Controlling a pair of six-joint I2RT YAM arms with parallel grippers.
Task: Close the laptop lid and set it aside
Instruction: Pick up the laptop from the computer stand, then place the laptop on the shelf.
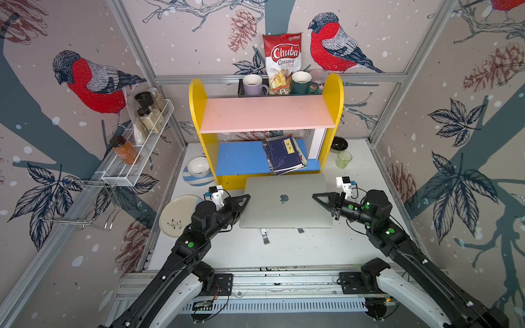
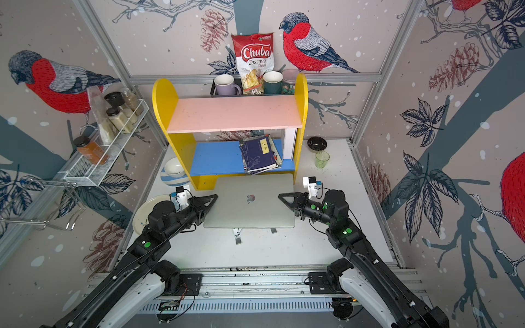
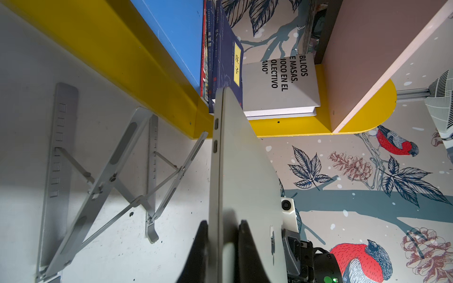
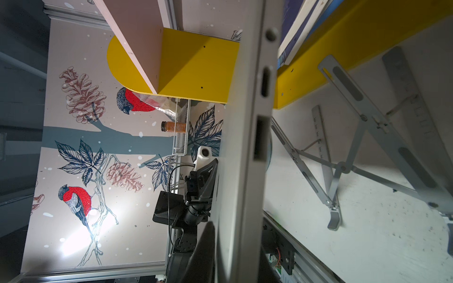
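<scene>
The silver laptop (image 1: 285, 210) is shut, its lid (image 1: 295, 190) facing up with the apple logo showing in both top views. It lies level over the folding metal stand (image 1: 265, 235); whether it rests on the stand I cannot tell. My left gripper (image 1: 245, 198) is shut on the laptop's left edge, one finger above and one below (image 3: 221, 225). My right gripper (image 1: 316, 197) is shut on the right edge (image 4: 236, 232). In the wrist views the laptop (image 3: 245, 171) (image 4: 242, 147) shows edge-on, with the stand (image 3: 117, 171) (image 4: 355, 147) on the white table.
The yellow shelf unit (image 1: 204, 147) stands just behind the laptop, with books (image 1: 285, 156) on its blue board. A cream plate (image 1: 176, 215) and a bowl on a striped plate (image 1: 199, 167) lie left. A green glass (image 1: 344, 159) and black bowl (image 1: 338, 143) stand back right.
</scene>
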